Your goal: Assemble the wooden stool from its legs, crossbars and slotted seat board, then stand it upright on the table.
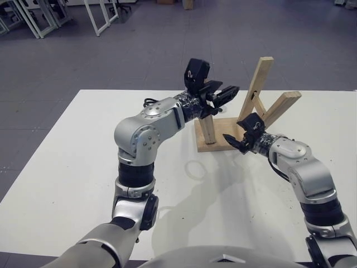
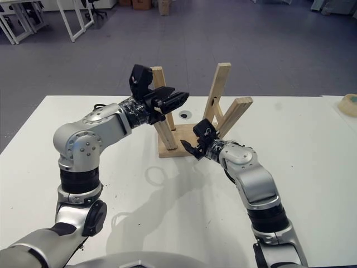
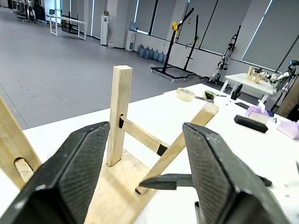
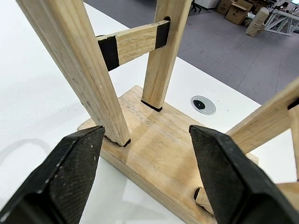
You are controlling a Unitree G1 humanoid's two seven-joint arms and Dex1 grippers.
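The stool (image 1: 223, 134) stands upside down near the far side of the white desk (image 1: 83, 167). Its seat board (image 2: 177, 144) lies flat on the desk and the legs point up. The tallest leg (image 1: 257, 84) is near to vertical, with the top leaning a little to the right. The leg beside it (image 1: 281, 105) leans much more to the right. A crossbar (image 4: 133, 44) with black ends runs level between two legs.

The left gripper (image 1: 226, 95) hangs above the seat board, just beside the left leg (image 1: 207, 128). Its fingers are wide apart with nothing between them. The right gripper (image 1: 233, 143) is low, just before the near edge of the seat board. It is also spread wide and holds nothing.
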